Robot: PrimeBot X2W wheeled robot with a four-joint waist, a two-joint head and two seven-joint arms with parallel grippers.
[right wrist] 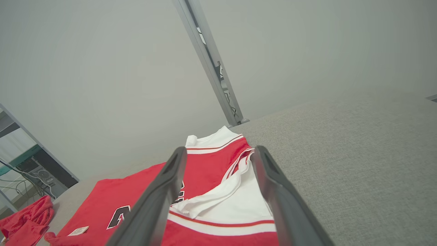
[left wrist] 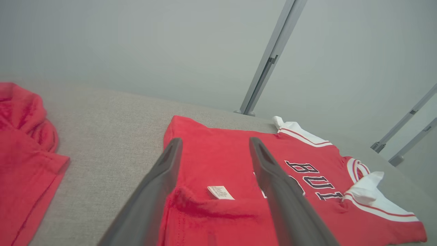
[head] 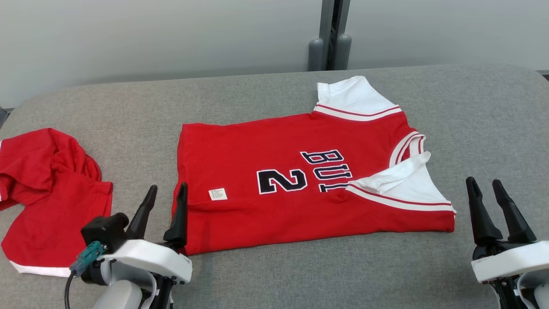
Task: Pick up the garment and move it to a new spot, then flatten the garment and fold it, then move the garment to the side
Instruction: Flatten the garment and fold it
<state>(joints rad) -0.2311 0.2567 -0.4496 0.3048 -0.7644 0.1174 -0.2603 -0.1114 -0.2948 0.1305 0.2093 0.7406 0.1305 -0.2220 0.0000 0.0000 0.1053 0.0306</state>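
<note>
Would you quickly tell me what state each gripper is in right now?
Left gripper: open, holding nothing, by the jersey's corner.
Right gripper: open, holding nothing, apart from the jersey.

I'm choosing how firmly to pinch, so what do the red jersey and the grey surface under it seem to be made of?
Red jersey: looks like soft matte knit fabric, cotton or polyester unclear; it creases and folds limply. Grey surface: seemingly coarse woven upholstery cloth, matte, with a speckled visible weave; its padding cannot be judged.
</note>
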